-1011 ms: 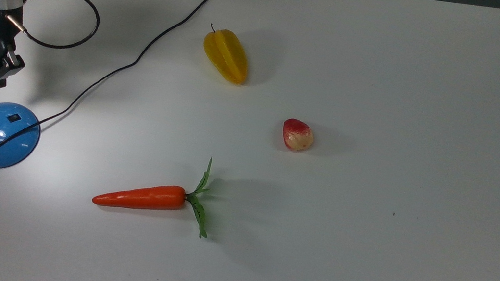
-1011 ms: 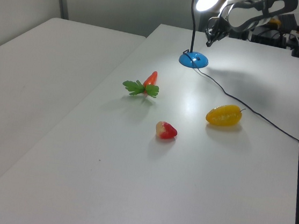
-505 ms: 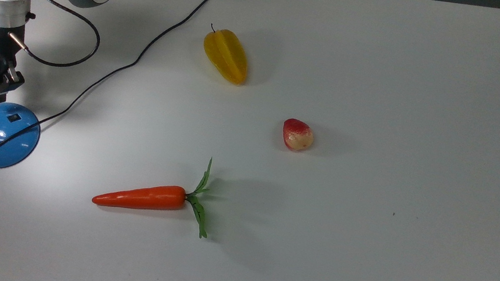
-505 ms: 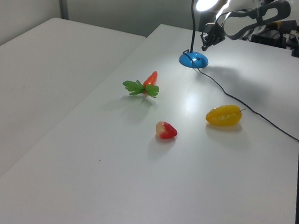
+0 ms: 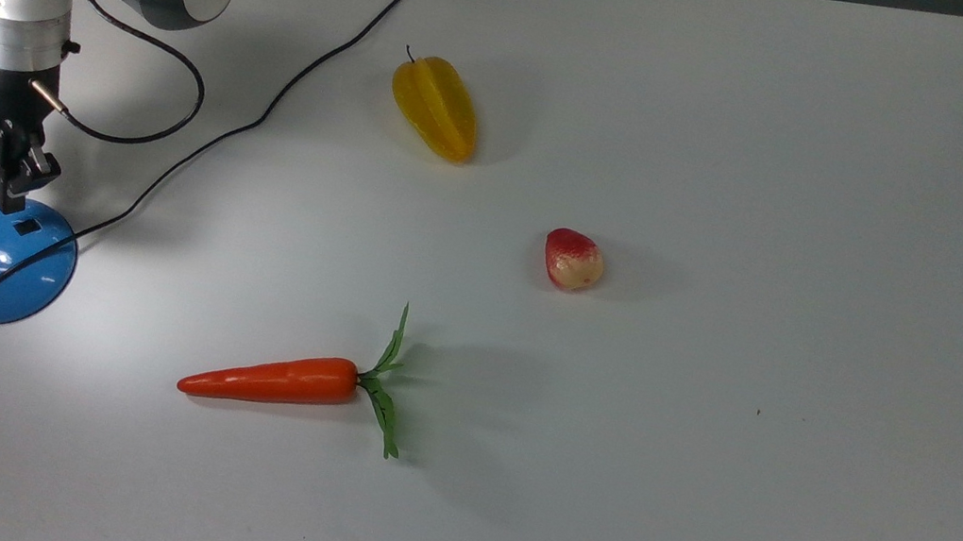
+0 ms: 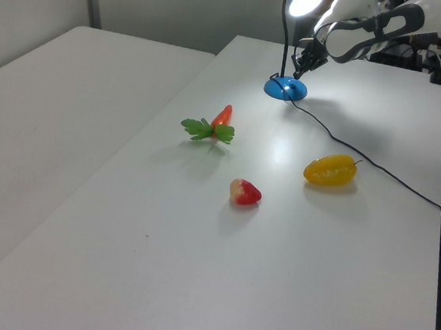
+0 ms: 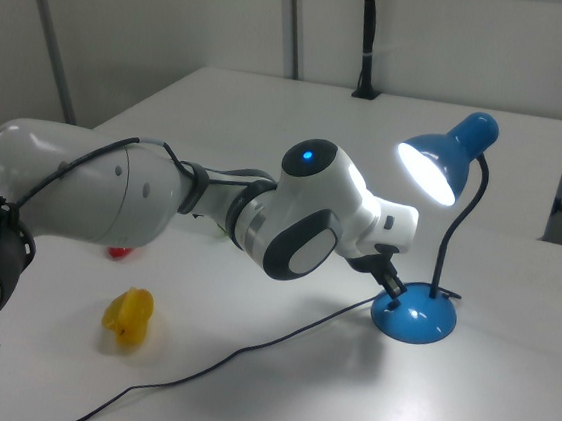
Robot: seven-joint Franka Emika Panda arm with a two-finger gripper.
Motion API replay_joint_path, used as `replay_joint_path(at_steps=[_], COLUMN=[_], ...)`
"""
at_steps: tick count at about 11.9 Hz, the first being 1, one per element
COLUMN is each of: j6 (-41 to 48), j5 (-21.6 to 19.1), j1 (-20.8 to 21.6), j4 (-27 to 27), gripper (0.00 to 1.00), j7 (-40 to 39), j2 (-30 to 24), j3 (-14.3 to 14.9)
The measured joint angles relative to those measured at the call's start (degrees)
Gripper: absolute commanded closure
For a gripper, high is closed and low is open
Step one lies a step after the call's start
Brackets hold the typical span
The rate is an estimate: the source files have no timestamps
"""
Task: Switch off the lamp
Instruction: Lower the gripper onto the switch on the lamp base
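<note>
Lamp [image 5: 3,260] at desk [image 5: 740,204] left edge in top view, lit, shade [image 7: 447,158] glowing. Its black cord [image 5: 278,102] runs toward far edge. Starfruit [image 5: 435,106], strawberry [image 5: 574,260], carrot [image 5: 274,378] lie mid-desk, well apart from lamp; none between pincer and base. Since half second ago, pincer [image 5: 11,191] lower, now at dome's rim just beside rocker switch [image 5: 25,225]. Fingers look clenched, grasping nothing; contact with base cannot tell.

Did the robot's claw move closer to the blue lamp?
Yes. In the top view the gripper has come down the picture to the blue lamp base, its tip now at the base's upper edge beside the switch.
</note>
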State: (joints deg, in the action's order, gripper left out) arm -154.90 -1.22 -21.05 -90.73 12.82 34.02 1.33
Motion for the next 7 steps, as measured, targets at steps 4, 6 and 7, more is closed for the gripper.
replay_joint_path(at_steps=[4,6,7], j6=[0.0,0.0,0.0], j5=[0.1,0.1,0.1], j1=[0.5,0.5,0.5], j4=[0.0,0.0,0.0], gripper=[1.0,1.0,1.0], j7=[0.0,0.0,0.0], j2=[0.5,1.1,1.3], j3=[0.0,0.0,0.0])
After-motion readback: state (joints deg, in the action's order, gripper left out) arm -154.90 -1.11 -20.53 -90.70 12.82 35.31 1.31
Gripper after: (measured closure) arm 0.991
